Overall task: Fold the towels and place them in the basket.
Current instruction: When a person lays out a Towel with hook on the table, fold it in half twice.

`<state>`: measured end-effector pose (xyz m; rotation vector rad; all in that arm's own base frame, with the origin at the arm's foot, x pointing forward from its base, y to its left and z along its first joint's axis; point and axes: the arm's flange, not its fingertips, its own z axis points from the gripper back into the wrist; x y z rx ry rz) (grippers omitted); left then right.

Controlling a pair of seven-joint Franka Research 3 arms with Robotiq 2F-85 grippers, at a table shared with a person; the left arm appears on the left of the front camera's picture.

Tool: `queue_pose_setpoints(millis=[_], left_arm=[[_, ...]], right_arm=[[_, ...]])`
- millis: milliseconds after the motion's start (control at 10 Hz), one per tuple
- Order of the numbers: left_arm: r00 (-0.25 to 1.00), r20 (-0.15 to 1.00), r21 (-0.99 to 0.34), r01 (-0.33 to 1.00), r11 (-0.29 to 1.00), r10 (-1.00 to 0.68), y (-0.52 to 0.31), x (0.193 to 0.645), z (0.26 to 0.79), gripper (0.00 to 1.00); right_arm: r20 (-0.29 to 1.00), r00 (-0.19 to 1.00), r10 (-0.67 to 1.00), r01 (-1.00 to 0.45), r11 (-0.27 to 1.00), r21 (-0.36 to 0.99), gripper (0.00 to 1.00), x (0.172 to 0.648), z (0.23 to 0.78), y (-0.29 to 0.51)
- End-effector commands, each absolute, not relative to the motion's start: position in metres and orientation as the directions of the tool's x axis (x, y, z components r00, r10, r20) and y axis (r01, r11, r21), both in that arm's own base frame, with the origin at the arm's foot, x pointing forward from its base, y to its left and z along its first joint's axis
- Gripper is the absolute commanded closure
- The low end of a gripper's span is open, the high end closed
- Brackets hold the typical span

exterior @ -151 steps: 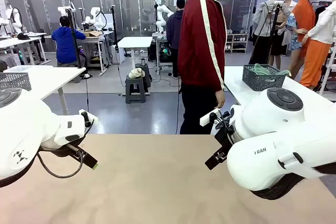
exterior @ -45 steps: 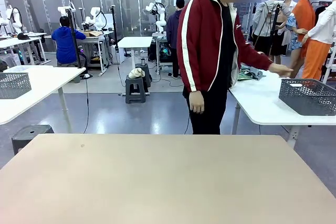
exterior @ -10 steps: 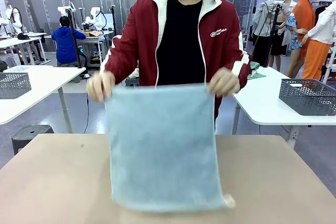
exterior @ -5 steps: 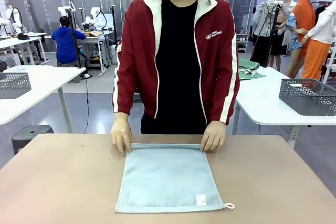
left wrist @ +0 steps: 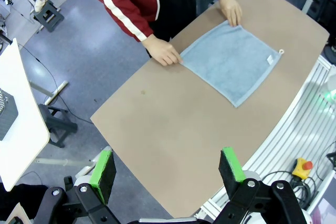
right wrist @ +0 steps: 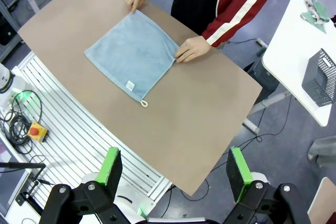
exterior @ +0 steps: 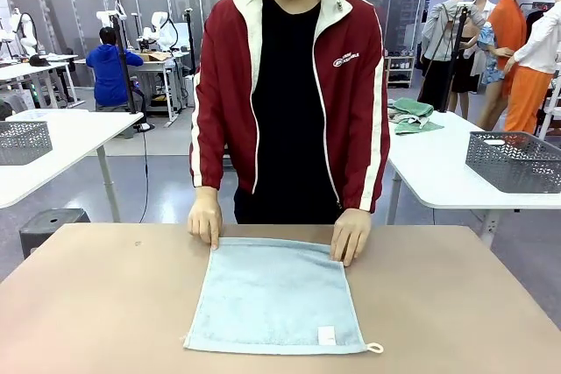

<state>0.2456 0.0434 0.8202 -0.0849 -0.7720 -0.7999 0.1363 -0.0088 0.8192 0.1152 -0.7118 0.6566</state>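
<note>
A light blue-grey towel [exterior: 274,295] lies flat and unfolded on the tan table, with a white label and a small loop at its near right corner. The person's hands [exterior: 205,218] press its far corners. The same towel [left wrist: 229,61] shows from high up in the left wrist view, and the towel [right wrist: 133,55] again in the right wrist view. My left gripper [left wrist: 167,167] is open, high above the table's edge. My right gripper [right wrist: 175,170] is open too, well above the table. A dark mesh basket [exterior: 514,161] stands on the white side table at right, seen as the basket [right wrist: 320,77] in the right wrist view.
Green towels [exterior: 405,116] lie on the white side table [exterior: 438,172] at right. A paler mesh basket [exterior: 22,141] stands on another white table at left. A black stool [exterior: 48,223] sits by the tan table's left far corner. A slatted rail and cables [right wrist: 23,114] lie beside the table.
The person held the towel up, then laid it flat on the table and now smooths its far corners; the towel has shifted slightly nearer and left.
</note>
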Motion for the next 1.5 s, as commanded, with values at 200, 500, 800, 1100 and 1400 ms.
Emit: queue_pose_setpoints(millis=[200, 500, 800, 1100, 1400], left_arm=[[0.444, 0.652, 0.209, 0.674, 0.708, -0.615, 0.043, 0.246, 0.82, 0.0], [0.444, 0.652, 0.209, 0.674, 0.708, -0.615, 0.043, 0.246, 0.82, 0.0], [0.444, 0.652, 0.209, 0.674, 0.708, -0.615, 0.043, 0.246, 0.82, 0.0], [0.359, 0.608, 0.302, 0.72, 0.624, -0.708, 0.01, 0.25, 0.829, 0.0], [0.173, 0.49, 0.423, 0.81, 0.406, -0.854, -0.07, 0.251, 0.829, 0.0]], right_arm=[[0.638, 0.563, 0.525, -0.599, 0.791, -0.122, 0.0, 0.136, 0.819, -0.01], [0.638, 0.563, 0.525, -0.599, 0.791, -0.122, 0.0, 0.136, 0.819, -0.01], [0.638, 0.563, 0.525, -0.599, 0.791, -0.122, 0.0, 0.136, 0.819, -0.01], [0.6, 0.505, 0.62, -0.653, 0.729, -0.205, 0.0, 0.143, 0.825, 0.012], [0.488, 0.377, 0.787, -0.769, 0.56, -0.308, 0.0, 0.156, 0.816, 0.073]])
